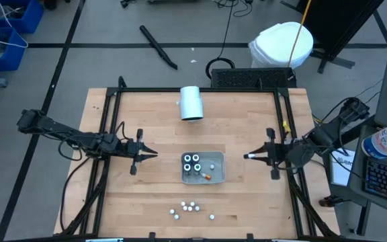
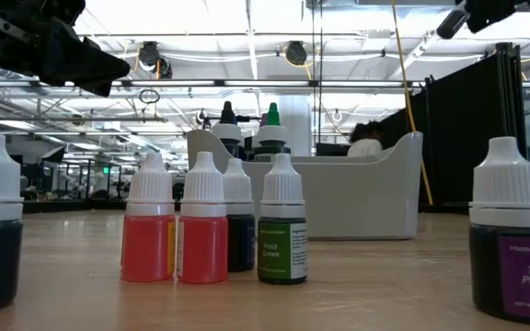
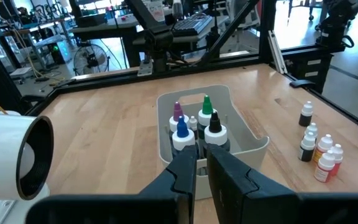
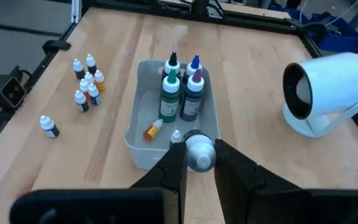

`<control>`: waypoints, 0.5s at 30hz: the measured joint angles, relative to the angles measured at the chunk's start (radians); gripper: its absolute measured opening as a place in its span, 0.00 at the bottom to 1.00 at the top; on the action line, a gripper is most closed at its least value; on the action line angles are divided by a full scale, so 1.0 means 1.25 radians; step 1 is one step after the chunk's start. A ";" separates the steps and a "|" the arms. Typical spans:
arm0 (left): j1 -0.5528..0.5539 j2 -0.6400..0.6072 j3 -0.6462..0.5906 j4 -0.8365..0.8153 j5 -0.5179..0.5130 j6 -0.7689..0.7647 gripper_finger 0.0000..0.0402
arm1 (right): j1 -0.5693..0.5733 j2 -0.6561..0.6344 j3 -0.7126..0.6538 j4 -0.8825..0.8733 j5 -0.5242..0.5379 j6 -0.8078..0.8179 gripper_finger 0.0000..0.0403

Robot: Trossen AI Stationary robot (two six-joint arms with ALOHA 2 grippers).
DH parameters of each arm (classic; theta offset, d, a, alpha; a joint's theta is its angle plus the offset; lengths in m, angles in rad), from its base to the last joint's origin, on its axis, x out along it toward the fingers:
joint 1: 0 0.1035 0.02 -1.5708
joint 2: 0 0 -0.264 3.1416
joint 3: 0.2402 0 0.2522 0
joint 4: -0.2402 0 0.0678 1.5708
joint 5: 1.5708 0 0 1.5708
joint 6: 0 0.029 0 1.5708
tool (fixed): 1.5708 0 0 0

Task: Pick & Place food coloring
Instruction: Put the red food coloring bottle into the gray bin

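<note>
Food coloring bottles (image 1: pixel 191 208) stand loose on the worktop (image 1: pixel 153 121) near its front edge. Left fingers (image 1: pixel 151 154) hover nearly together left of the tray (image 1: pixel 216 176); right fingers (image 1: pixel 248 156) likewise, on its right, holding a small bottle.

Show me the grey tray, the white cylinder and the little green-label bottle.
grey tray (image 1: pixel 219 176): high view, right rim.
white cylinder (image 1: pixel 191 101): high view, middle of its side.
green-label bottle (image 2: pixel 282 246): low view, its label.

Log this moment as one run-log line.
left gripper: shut, empty, left of tray | right gripper: shut on a small bottle, right of tray | other small bottles: loose on table, not yet picked
</note>
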 joint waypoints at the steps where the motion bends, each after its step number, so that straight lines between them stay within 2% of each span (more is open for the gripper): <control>1: 0.000 0.000 0.000 0.000 0.000 0.000 0.12 | -0.007 -0.002 -0.008 0.015 0.000 0.003 0.12; 4: 0.000 0.000 0.000 0.002 0.000 0.004 0.12 | -0.044 0.019 -0.013 0.077 -0.005 0.003 0.12; 10: 0.000 0.000 0.000 0.010 0.000 0.019 0.12 | -0.149 0.125 -0.012 0.219 -0.163 -0.066 0.12; 15: 0.000 0.000 0.000 0.010 0.000 0.020 0.12 | -0.242 0.255 0.033 0.214 -0.256 -0.067 0.12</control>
